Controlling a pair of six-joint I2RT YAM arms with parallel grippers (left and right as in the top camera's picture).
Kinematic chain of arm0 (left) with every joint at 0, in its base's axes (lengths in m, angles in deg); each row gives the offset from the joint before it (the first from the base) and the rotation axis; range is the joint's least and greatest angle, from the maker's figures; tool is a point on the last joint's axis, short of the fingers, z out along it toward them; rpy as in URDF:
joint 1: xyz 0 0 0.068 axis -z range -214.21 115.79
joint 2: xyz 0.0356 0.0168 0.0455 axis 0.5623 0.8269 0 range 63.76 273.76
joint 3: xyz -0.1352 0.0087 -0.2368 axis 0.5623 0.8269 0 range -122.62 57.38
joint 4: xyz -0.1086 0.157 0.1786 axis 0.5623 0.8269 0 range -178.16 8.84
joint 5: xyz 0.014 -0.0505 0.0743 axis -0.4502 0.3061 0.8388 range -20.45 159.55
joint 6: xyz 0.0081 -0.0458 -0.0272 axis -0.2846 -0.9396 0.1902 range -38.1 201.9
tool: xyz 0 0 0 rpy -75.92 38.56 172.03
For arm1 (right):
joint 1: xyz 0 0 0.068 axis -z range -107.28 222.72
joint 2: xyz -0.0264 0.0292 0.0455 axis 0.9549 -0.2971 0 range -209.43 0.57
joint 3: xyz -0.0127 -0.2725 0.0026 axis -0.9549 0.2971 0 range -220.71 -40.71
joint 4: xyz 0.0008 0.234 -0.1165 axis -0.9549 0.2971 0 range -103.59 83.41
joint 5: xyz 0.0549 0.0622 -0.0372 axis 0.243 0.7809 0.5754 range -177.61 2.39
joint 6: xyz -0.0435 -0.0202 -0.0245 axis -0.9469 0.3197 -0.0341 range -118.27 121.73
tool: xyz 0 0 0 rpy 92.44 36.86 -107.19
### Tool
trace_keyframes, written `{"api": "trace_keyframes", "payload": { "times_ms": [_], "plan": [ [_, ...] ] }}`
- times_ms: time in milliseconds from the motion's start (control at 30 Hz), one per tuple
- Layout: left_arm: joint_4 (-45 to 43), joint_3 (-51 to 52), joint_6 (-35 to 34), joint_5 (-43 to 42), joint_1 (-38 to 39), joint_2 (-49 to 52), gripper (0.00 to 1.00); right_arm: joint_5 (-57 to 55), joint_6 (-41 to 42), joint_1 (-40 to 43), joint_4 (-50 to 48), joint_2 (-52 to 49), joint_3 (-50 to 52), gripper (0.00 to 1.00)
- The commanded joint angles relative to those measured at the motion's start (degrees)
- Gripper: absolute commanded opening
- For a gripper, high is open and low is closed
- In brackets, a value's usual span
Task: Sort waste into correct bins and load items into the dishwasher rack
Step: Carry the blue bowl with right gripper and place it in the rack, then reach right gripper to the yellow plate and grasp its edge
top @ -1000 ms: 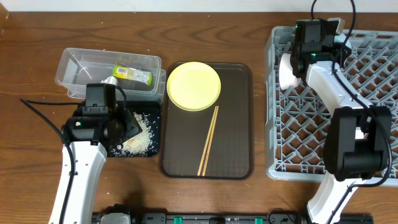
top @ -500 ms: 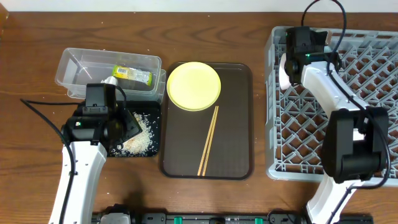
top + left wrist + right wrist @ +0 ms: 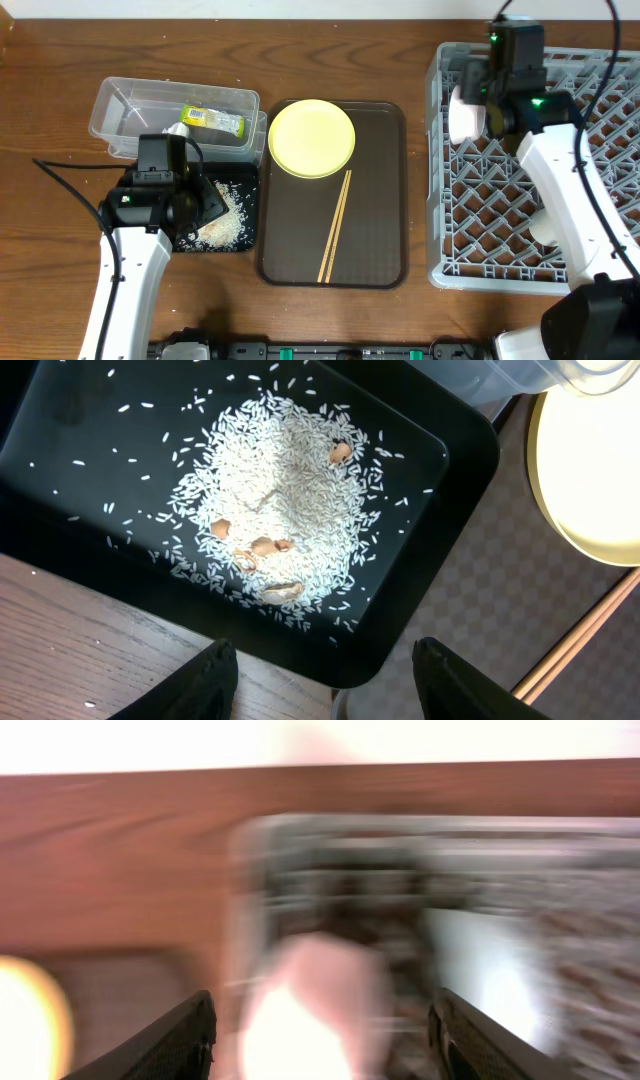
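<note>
A wooden worktop (image 3: 60,230) is seen from above, with a dark brown serving tray (image 3: 375,230) near its middle. The grey dishwasher rack (image 3: 470,270) is set to the right of the serving tray, a strip of bare wood between them. To the left of the serving tray, at its far end, a clear tub (image 3: 125,112) is placed, and the black tray (image 3: 60,420) is laid just beside the serving tray's left edge, nearer the robot.

The yellow plate (image 3: 311,138) is laid flat on the far half of the serving tray, and the two chopsticks (image 3: 335,225) are laid side by side on its near half, slanted. A white bowl (image 3: 464,113) is stood on edge in the rack corner closest to the serving tray's far right end. The snack wrapper (image 3: 212,119) is in the tub. Rice scraps (image 3: 280,510) are heaped in the black tray.

The left hand (image 3: 322,660) is held spread above the black tray's edge, nothing between its fingers. The right hand (image 3: 320,1020) is shown blurred but spread, empty, above the white bowl.
</note>
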Motion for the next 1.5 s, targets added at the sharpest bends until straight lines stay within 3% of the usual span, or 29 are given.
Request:
{"api": "trace_keyframes", "payload": {
  "times_ms": [0,300,667,900,1067,1133,1467],
  "plan": [
    [0.20,0.20,-0.55,0.24,-0.28,-0.11,0.59,22.32,0.85,-3.45,0.22,-1.53,-0.26,0.66],
    [0.20,0.20,-0.55,0.24,-0.28,-0.11,0.59,15.37,6.99,-14.14,0.15,-10.97,-0.26,0.61],
    [0.20,0.20,-0.55,0.24,-0.28,-0.11,0.60,9.81,16.20,-20.33,-3.98,-23.71,-0.26,0.54],
    [0.20,0.20,-0.55,0.24,-0.28,-0.11,0.60,9.35,20.20,-21.59,-6.49,-29.00,-0.26,0.37],
    [0.20,0.20,-0.55,0.24,-0.28,-0.11,0.60,7.89,23.61,-21.55,-7.63,-29.40,-0.26,0.08],
    [0.20,0.20,-0.55,0.24,-0.28,-0.11,0.60,7.82,24.74,-21.49,-8.79,-29.33,-0.28,0.01],
    [0.22,0.20,-0.55,0.24,-0.28,-0.11,0.60,7.54,21.27,-18.18,-10.64,-21.33,-0.33,0.01]
  ]
}}
